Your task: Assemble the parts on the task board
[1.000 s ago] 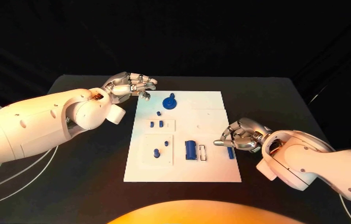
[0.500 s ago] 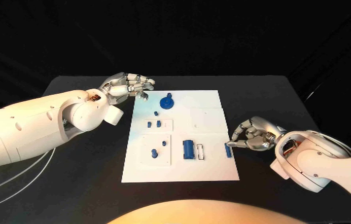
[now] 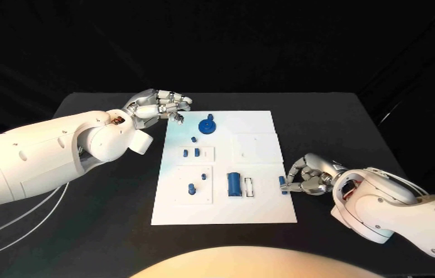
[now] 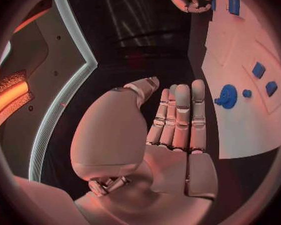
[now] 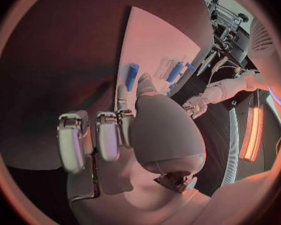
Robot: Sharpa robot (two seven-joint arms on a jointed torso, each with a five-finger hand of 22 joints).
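black table (image 3: 109,227) under task board (image 3: 258,127)

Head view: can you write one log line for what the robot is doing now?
left hand: open, beside task board | right hand: touching blue part at board edge

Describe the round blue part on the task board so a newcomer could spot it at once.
Start from the white task board in the middle of the black table. Go to its far left corner, near the left hand: the round blue part lies there. Its disc shape sets it apart from the other parts, which are small blocks and bars.
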